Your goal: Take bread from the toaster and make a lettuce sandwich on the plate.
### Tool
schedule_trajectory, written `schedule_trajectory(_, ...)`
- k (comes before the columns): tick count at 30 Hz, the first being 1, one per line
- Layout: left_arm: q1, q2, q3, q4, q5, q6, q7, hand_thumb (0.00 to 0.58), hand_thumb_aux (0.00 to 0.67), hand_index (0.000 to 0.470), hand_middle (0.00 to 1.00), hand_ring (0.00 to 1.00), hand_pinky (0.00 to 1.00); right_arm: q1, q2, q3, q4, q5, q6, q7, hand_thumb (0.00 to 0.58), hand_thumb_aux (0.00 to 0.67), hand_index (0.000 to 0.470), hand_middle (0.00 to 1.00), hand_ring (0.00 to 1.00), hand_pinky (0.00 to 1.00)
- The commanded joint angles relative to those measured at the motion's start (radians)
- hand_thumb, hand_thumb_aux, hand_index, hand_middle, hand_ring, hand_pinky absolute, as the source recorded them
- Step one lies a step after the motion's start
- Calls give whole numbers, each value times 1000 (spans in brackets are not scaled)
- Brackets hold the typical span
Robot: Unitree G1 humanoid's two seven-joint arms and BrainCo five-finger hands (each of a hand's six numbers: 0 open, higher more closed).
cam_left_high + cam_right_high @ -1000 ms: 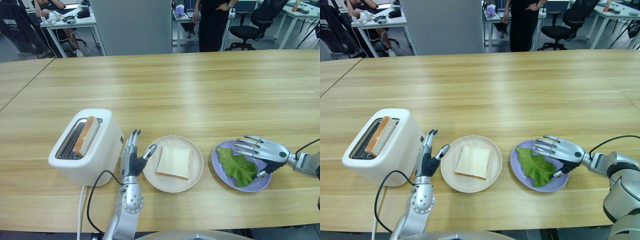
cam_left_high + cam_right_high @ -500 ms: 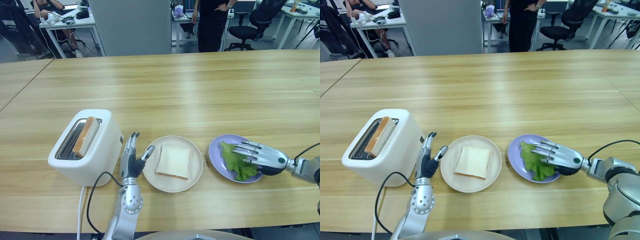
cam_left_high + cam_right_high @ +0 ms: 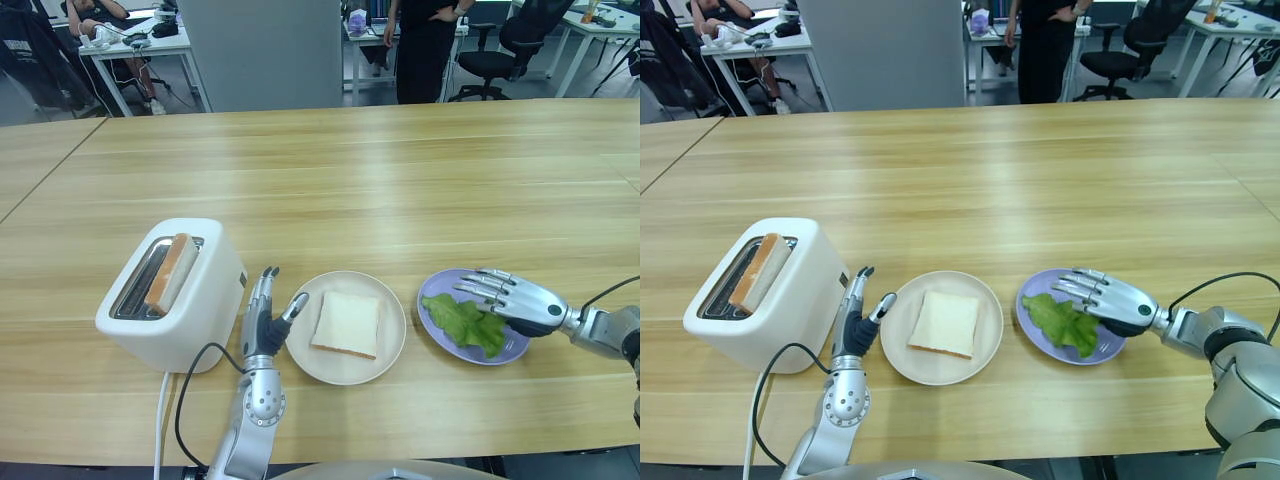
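1. An office: a long wooden table [image 3: 400, 180] of light boards stands in an open room.
2. Behind it are white desks [image 3: 145, 42] with gear on top, a black swivel chair [image 3: 492, 62] and a grey partition [image 3: 260, 50].
3. The floor [image 3: 40, 112] between them is plain grey.

You're looking across a wide wooden table [image 3: 400, 180]. Past its far edge stands a grey partition [image 3: 260, 50], with a white desk [image 3: 140, 48] far left, another desk [image 3: 600, 22] far right, and a black office chair [image 3: 495, 55] on grey floor [image 3: 30, 112].

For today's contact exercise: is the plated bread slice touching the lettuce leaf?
Apart. Left eye view: bread slice on the beige plate, lettuce leaf on the purple plate, bare table between them.
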Motion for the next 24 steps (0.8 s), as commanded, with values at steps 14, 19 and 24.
schedule_trajectory(14, -36, 5, -14, 53, -4, -11, -10, 0, 0, 0, 0, 0, 0, 46, 53, -366, -394, 470, -199, 543, 580, 670, 460, 0, 0, 0)
schedule_trajectory(19, -47, 11, -18, 62, -2, -14, -11, 0, 0, 0, 0, 0, 0, 101, 187, -392, -482, 552, -173, 755, 580, 670, 460, 0, 0, 0)
schedule_trajectory(24, -45, 11, -18, 52, 2, -10, -8, 0, 0, 0, 0, 0, 0, 133, 298, -393, -499, 564, -147, 884, 580, 670, 460, 0, 0, 0)
